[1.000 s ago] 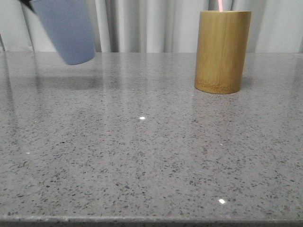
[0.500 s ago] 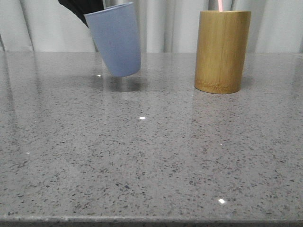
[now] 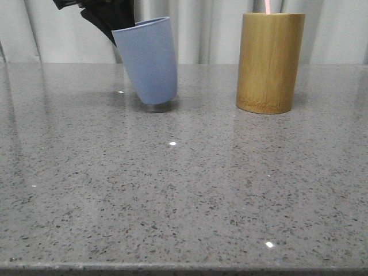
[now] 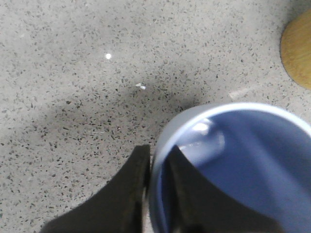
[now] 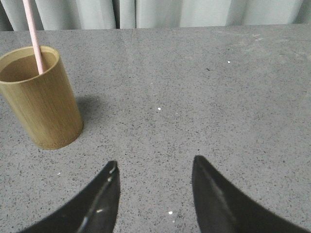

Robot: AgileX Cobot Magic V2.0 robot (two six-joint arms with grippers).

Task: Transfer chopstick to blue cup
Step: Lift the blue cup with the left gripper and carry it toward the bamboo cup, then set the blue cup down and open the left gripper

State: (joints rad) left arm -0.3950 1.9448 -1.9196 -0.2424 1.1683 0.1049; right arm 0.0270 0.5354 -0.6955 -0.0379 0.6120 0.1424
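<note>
The blue cup [image 3: 150,62] stands tilted at the back of the table, its base touching the top, left of the bamboo cylinder [image 3: 269,62]. My left gripper [image 3: 118,26] is shut on the cup's rim, one finger inside and one outside; the left wrist view shows it [image 4: 158,154] pinching the cup wall [image 4: 233,165]. A pale pink chopstick [image 3: 269,6] sticks up from the bamboo cylinder; the right wrist view shows it [image 5: 34,36] leaning in the cylinder [image 5: 41,97]. My right gripper [image 5: 154,167] is open and empty above bare table, apart from the cylinder.
The grey speckled stone table [image 3: 184,190] stretches forward from both cups. Pale curtains [image 3: 201,29] hang behind the table's back edge. The bamboo cylinder's edge shows in a corner of the left wrist view [image 4: 299,51].
My left gripper has carried the blue cup from the upper left to the right and down. The cup now touches the table, still tilted. The bamboo cylinder has not moved.
</note>
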